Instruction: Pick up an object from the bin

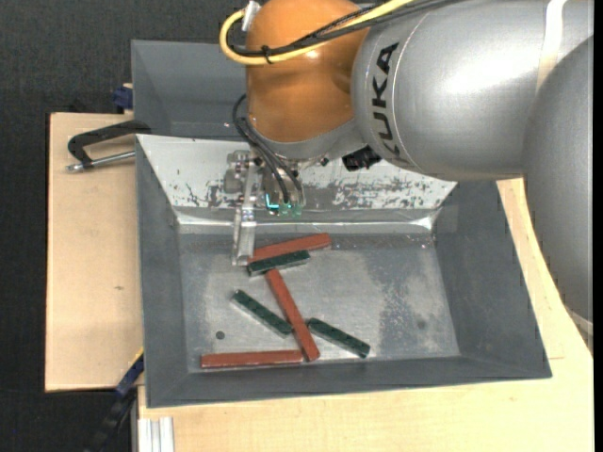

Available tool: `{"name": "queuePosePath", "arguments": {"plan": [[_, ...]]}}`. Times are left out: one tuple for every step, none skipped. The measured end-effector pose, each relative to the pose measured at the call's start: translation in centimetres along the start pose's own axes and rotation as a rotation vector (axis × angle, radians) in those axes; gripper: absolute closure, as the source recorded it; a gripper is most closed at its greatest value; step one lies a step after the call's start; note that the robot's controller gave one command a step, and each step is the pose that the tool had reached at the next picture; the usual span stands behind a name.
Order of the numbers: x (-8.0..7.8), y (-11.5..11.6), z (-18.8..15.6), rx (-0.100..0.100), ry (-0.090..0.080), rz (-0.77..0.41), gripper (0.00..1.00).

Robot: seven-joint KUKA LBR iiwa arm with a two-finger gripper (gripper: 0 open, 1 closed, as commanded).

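My gripper [243, 249] hangs below the orange cover at the back left of the bin floor, its tip low, just left of two sticks. A red-brown flat stick [292, 246] lies nearest, slanting up to the right. A dark green stick [279, 264] lies right under it, its left end close to the gripper's tip. I see nothing held in the gripper.
A longer red-brown stick [293, 315] runs diagonally down the middle. It crosses another red-brown stick [251, 358] lying along the front wall. Two more dark green sticks [263, 312] [338, 337] lie on either side of it. The arm covers the bin's back right.
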State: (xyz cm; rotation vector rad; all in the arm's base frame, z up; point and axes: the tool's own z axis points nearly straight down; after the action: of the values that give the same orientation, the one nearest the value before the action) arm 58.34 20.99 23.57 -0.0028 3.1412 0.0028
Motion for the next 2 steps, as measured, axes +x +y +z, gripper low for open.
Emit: {"name": "queuePosePath", "arguments": {"plan": [[-0.1, -0.1, -0.1, 0.0, -0.001, 0.001, 0.0], [-0.1, -3.6, 7.0, -0.001, -0.005, 0.0, 0.0]]}}
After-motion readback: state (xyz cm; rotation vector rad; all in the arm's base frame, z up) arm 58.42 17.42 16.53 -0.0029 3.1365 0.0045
